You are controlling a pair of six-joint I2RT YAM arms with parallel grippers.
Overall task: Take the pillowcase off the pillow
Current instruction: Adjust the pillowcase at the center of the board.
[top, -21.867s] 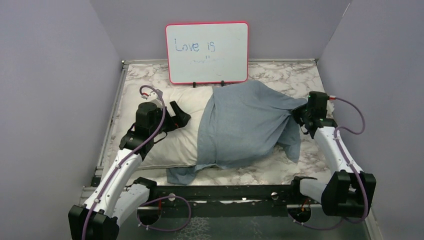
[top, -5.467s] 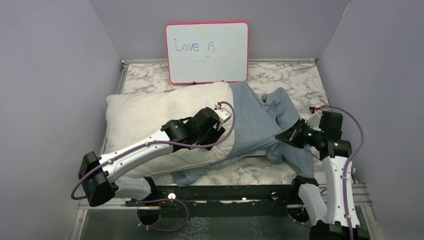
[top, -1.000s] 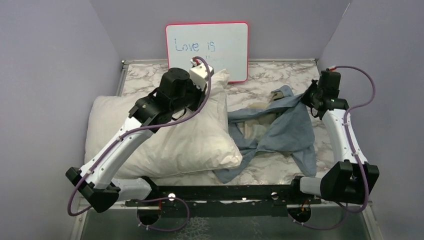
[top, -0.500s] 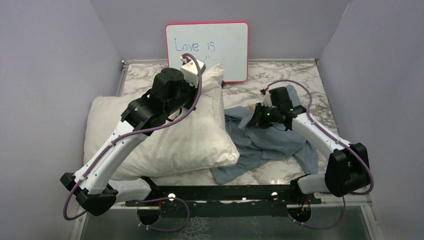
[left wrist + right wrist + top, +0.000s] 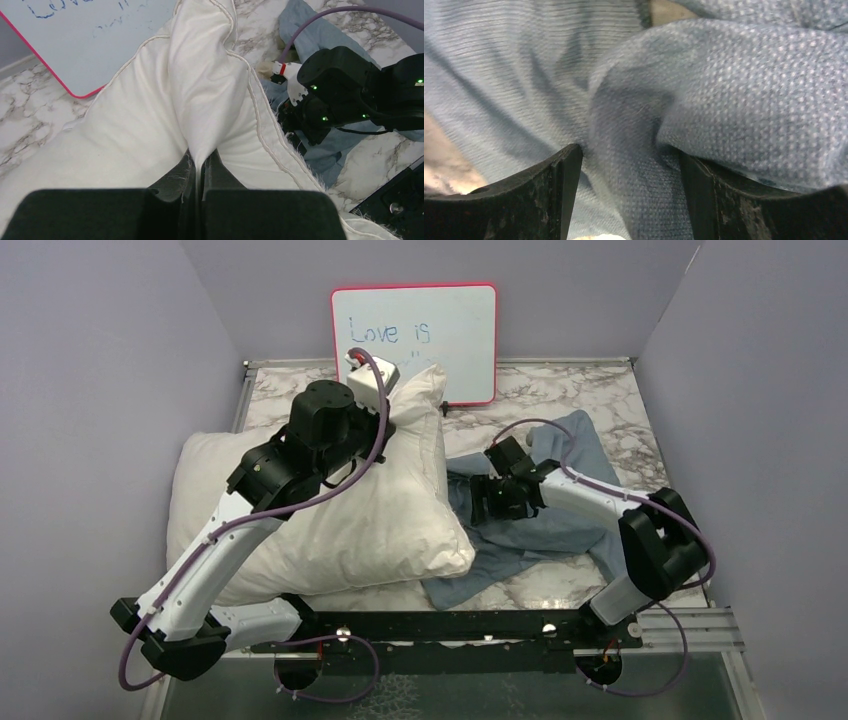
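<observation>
Where the pillow [image 5: 370, 525] stands raised, it partly covers the whiteboard [image 5: 445, 325].

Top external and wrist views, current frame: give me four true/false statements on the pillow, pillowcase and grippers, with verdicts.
1. The left gripper pinches a fold of the pillow. True.
2. The right gripper is clamped shut on the pillowcase. False: its jaws stand apart, with the blue cloth loose between them.
3. The pillowcase covers half the pillow. False: it lies crumpled on the table to the right of the pillow, which shows bare white.
4. The whiteboard stands upright at the back of the table. True.
</observation>
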